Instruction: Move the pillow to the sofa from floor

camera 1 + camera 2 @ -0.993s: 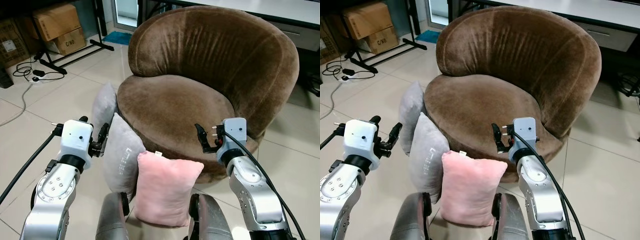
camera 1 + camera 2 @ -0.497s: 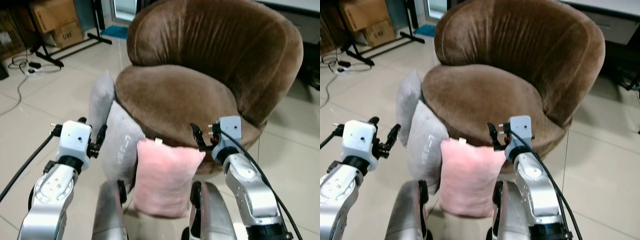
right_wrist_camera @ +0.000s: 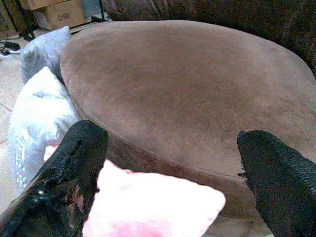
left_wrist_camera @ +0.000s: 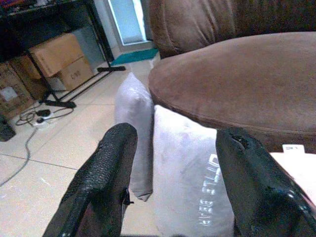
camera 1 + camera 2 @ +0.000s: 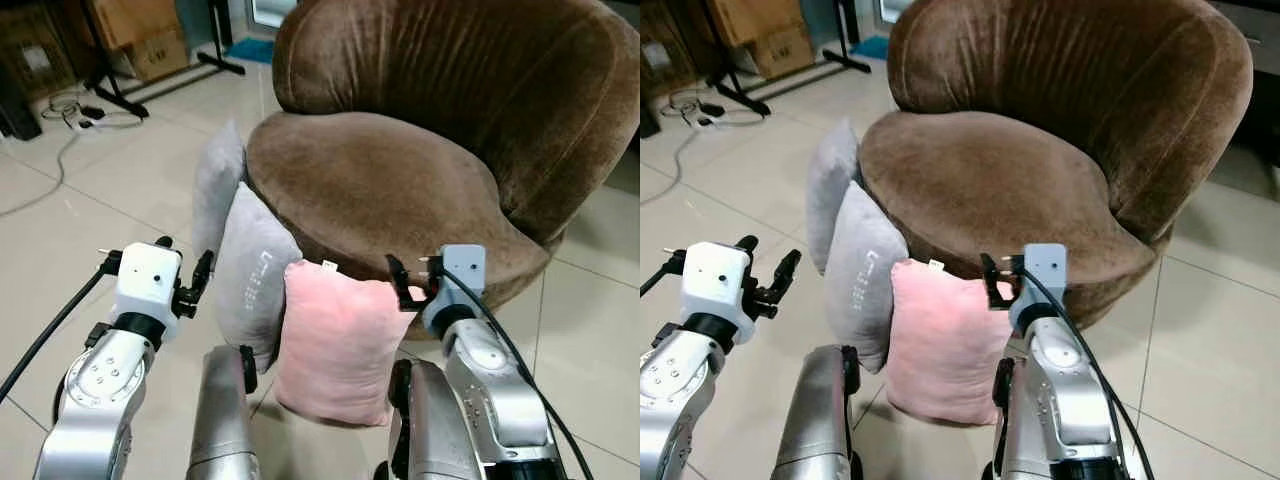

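Note:
A pink pillow [image 5: 335,345] stands on the floor, leaning against the front of a round brown sofa [image 5: 390,180]. Two grey pillows [image 5: 255,280] [image 5: 217,190] lean on the sofa's left side beside it. My left gripper [image 5: 190,285] hovers open just left of the nearer grey pillow, which shows between its fingers [image 4: 103,173] in the left wrist view. My right gripper [image 5: 400,285] is open at the pink pillow's upper right corner, and its fingers [image 3: 74,163] spread wide above the pink pillow [image 3: 153,207].
Cardboard boxes [image 5: 140,30], a black stand and a cable with a power strip [image 5: 85,110] lie on the tiled floor at the back left. Open tiles spread to the left and right of the sofa.
The camera has come closer and tilted down, so the sofa and pillows look larger and nearer. Both grippers now sit lower, near the pillows' tops.

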Motion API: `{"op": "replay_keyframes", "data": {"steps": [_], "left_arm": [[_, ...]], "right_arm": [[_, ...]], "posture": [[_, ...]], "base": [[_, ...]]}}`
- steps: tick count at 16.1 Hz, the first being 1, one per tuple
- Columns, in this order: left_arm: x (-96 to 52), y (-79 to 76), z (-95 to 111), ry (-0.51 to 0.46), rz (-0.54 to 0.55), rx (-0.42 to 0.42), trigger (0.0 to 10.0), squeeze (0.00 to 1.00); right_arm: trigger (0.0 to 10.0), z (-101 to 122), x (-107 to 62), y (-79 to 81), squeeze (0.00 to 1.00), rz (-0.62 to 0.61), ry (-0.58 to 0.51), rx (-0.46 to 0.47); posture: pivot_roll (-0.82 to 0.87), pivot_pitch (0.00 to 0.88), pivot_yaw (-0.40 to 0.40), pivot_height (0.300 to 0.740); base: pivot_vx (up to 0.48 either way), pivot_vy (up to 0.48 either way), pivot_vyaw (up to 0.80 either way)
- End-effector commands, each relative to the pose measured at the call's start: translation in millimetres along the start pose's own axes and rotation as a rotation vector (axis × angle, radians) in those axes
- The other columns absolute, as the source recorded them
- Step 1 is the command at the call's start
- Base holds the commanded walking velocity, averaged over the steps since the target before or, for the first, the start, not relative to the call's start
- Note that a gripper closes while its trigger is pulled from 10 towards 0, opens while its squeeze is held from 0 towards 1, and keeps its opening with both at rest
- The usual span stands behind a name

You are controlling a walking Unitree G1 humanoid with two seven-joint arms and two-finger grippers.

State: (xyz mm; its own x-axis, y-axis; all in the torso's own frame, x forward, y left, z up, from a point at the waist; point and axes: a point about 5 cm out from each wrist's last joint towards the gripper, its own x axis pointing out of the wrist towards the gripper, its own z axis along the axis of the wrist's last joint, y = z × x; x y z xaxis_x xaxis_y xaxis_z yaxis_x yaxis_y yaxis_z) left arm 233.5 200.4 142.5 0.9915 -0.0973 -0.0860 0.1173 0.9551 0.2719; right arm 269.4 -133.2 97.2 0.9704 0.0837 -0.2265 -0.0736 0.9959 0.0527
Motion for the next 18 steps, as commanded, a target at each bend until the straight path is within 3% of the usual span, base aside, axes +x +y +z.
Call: {"op": "replay_keyframes", "data": {"steps": [1, 6, 10, 15, 16, 17, 18], "left_arm": [[2.4, -0.7, 3, -0.013, -0.013, -0.003, 10.0, 0.00], [3.2, -0.8, 3, -0.014, -0.015, -0.003, 10.0, 0.00], [3.4, -0.6, 2, -0.007, -0.003, 0.015, 10.0, 0.00], [0.3, -3.6, -2, 0.019, -0.052, 0.016, 10.0, 0.00], [-3.1, -8.4, -5, 0.039, -0.108, 0.007, 10.0, 0.00], [-5.3, -10.6, -6, 0.051, -0.132, 0.006, 10.0, 0.00], [-7.0, -12.0, -8, 0.060, -0.148, 0.012, 10.0, 0.00]], "right_arm": [[10.0, 6, -0.3, -1.8, 0.00, -0.023, -0.028, -0.024], [10.0, 8, 1.3, -5.5, 0.00, -0.059, -0.034, -0.071], [10.0, 8, 4.4, -9.1, 0.00, -0.074, -0.024, -0.042], [10.0, 4, 19.5, 0.3, 0.00, 0.039, 0.025, -0.049], [10.0, -7, 24.0, 2.7, 0.59, 0.095, 0.085, -0.097], [10.0, -12, 25.9, 2.8, 1.00, 0.117, 0.113, -0.101], [10.0, -15, 28.7, 2.0, 1.00, 0.121, 0.129, -0.107]], "posture": [[0.08, 0.000, -0.008, 0.470], [0.09, 0.000, -0.008, 0.470], [0.09, 0.000, -0.012, 0.470], [0.09, 0.000, -0.016, 0.470], [0.10, 0.000, -0.019, 0.470], [0.10, 0.000, -0.017, 0.470], [0.10, 0.000, -0.015, 0.470]], "base": [[0.307, 0.000, 0.00], [0.308, 0.000, 0.57], [0.154, 0.000, 0.00], [0.000, 0.000, 0.00], [0.000, 0.000, 0.00], [0.000, 0.000, 0.00], [0.000, 0.000, 0.00]]}}
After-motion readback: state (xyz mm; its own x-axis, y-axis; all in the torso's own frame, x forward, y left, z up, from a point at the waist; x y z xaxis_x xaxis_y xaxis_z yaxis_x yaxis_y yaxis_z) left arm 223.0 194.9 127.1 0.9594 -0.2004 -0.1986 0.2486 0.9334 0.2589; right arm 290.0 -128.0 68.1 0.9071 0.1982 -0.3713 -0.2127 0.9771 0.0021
